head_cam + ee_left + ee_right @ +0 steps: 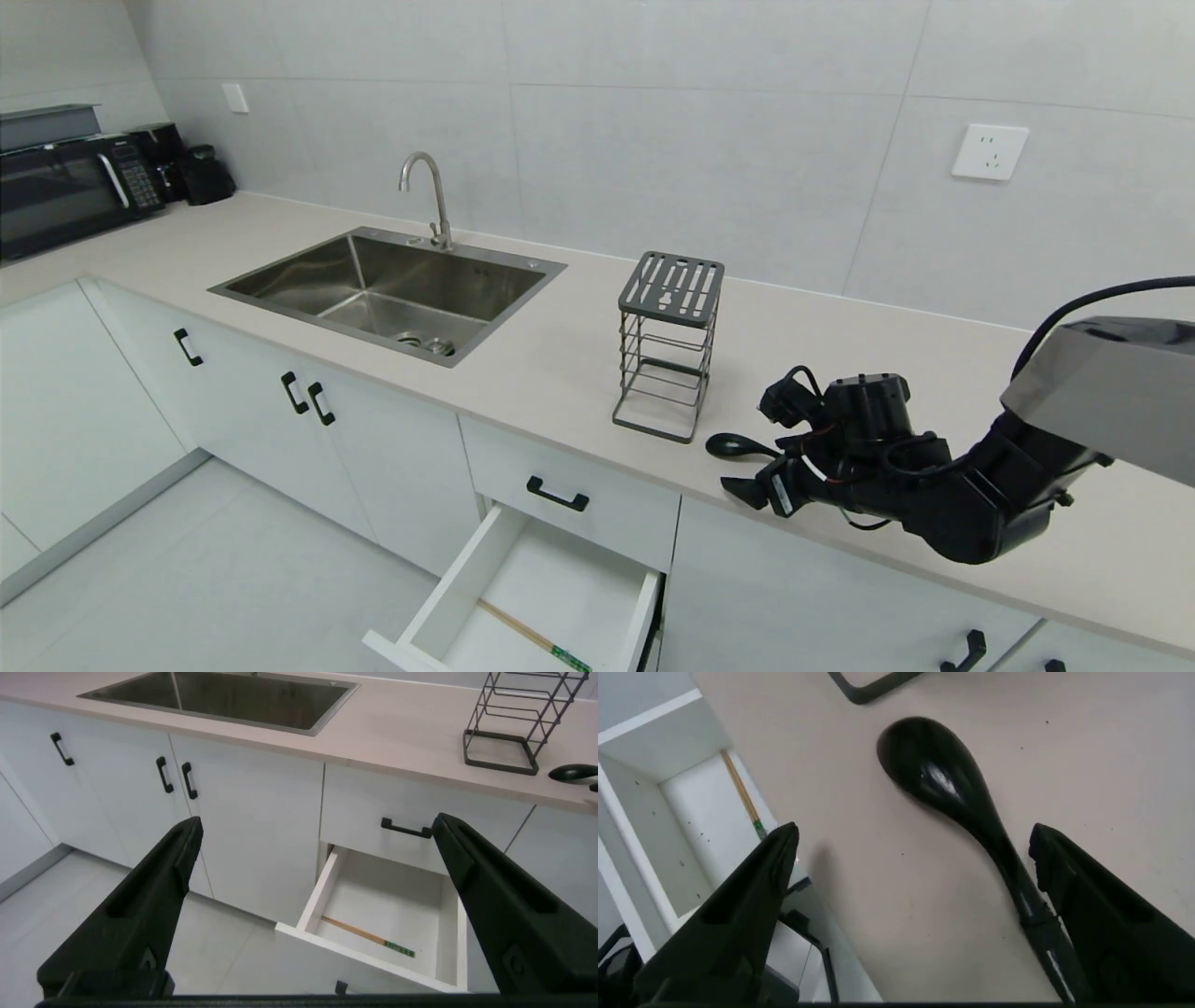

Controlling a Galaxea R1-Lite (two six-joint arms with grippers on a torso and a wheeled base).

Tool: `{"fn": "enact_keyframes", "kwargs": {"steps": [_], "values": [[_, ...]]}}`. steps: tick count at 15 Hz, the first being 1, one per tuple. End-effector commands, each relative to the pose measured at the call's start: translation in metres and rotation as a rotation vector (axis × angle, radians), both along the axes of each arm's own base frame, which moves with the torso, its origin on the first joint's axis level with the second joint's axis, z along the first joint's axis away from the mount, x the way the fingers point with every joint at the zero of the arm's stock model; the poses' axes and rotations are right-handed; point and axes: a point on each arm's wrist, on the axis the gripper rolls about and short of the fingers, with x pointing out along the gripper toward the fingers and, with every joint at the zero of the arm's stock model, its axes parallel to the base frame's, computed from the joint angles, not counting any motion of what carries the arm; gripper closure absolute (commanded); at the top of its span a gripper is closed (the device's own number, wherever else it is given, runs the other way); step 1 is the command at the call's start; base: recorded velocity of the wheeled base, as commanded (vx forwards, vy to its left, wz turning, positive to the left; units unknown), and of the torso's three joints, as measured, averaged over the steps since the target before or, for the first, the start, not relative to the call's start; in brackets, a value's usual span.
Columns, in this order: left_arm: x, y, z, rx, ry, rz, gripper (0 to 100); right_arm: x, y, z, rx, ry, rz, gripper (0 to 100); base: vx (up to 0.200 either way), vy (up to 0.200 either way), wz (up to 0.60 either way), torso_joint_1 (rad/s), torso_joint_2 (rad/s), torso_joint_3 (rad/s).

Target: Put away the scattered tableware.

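the right gripper (910,854) hangs wide open over the black spoon (948,784) on the counter (560,364); the left gripper (318,840) is wide open too.

A kitchen: steel sink (308,273), faucet (438,201), microwave (65,191), white cabinets (392,467).

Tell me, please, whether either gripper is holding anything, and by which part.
Nothing is held. The right gripper is open over the black spoon on the counter; the left gripper is open, empty.
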Motion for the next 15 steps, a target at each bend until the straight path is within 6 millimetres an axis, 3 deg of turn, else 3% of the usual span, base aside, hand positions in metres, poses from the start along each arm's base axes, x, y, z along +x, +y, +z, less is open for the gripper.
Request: {"fn": "enact_keyframes", "kwargs": {"steps": [1, 4, 10, 11, 15], "values": [[0.000, 0.000, 0.000, -0.002, 0.001, -0.001, 0, 0.004, -0.009, -0.005, -0.004, 0.011, -0.027, 0, 0.000, 0.000, 0.00, 0.000, 0.00, 0.000], [0.000, 0.000, 0.000, -0.002, 0.001, 0.001, 0, 0.009, -0.019, -0.009, -0.005, 0.016, -0.057, 0, 0.000, 0.000, 0.00, 0.000, 0.00, 0.000], [0.000, 0.000, 0.000, 0.000, 0.001, 0.001, 0, 0.020, -0.010, -0.029, -0.002, 0.025, -0.041, 0, 0.000, 0.000, 0.00, 0.000, 0.00, 0.000], [0.000, 0.000, 0.000, -0.002, 0.001, 0.001, 0, 0.020, -0.009, -0.033, -0.004, 0.033, -0.039, 100, 0.000, 0.000, 0.00, 0.000, 0.00, 0.000], [0.000, 0.000, 0.000, 0.000, 0.001, 0.001, 0, 0.019, -0.003, -0.037, 0.010, 0.051, -0.047, 100, 0.000, 0.000, 0.00, 0.000, 0.00, 0.000]]}}
